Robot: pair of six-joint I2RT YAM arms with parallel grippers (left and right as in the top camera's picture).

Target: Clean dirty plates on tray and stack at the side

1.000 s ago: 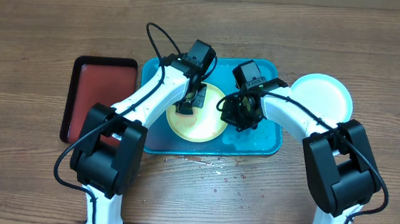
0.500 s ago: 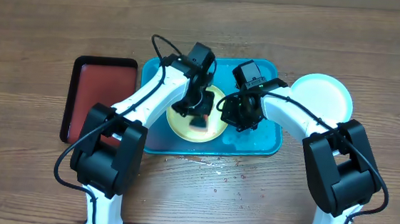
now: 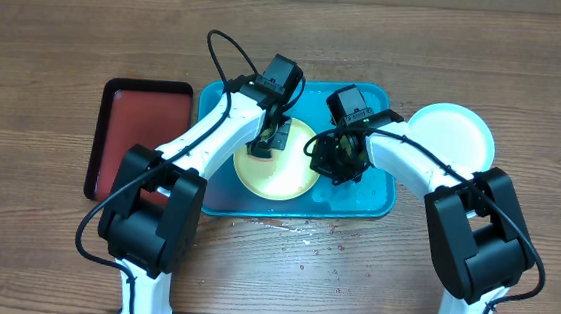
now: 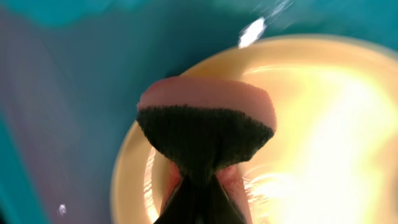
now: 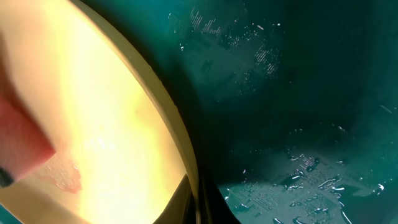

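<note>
The tabletop (image 3: 48, 48) is brown wood-grain board, with a paler strip along its far edge. At the left lies a dark red, black-rimmed tray (image 3: 140, 136), flat on the wood. Just to its right sits the blue tray (image 3: 372, 199), its floor wet and beaded with droplets in the right wrist view (image 5: 280, 93). Small specks and drops dot the tabletop (image 3: 304, 244) in front of it.

Inside the blue tray rests the yellow-green plate (image 3: 274, 177). The left hand (image 3: 270, 141) hangs over the plate's far left part, pinching a sponge (image 3: 259, 153). In the left wrist view the sponge (image 4: 208, 124), pink with a dark scouring face, is squeezed between the dark fingers (image 4: 193, 208) and lies against the plate (image 4: 323, 124).

The right hand (image 3: 320, 158) is at the plate's right edge. In its own camera the fingers (image 5: 214, 208) are closed on the plate's rim (image 5: 180, 143).

Off the tray, at the right on bare wood, lies a pale teal-rimmed plate (image 3: 458, 136).

Half a second ago the left hand and sponge were nearer the plate's middle. Now they are back by the far left rim, where they were a second ago. The right hand, both plates and both trays have not shifted.
</note>
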